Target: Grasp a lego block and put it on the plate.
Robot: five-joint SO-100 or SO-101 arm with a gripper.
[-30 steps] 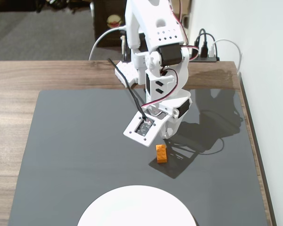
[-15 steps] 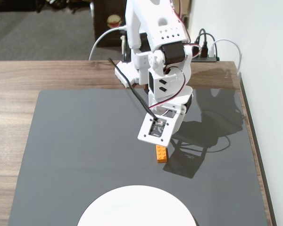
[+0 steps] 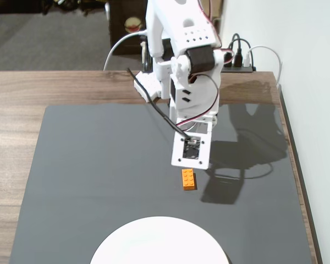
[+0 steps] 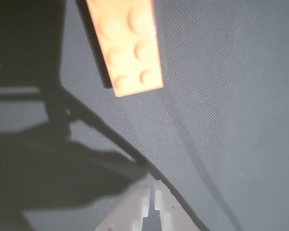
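The hand [image 4: 152, 199] is hovering low over the dark mat [image 3: 99, 181] on the worktop [image 3: 22, 88], its jaws sitting nearly together and holding nothing; the block [image 3: 189, 179] is lying flat on the mat just ahead of it, apart from the plate [image 3: 159, 242] at the near edge.

The arm [image 3: 181, 49] was white moulded plastic with black servo blocks set into its joints. Red and black wires looped along its side, and a thin black cable [image 3: 157, 110] ran beside it. A flat white plate [image 3: 191, 150] carried small dark screws. The fingers [image 4: 149, 207] were pale, ridged plastic.
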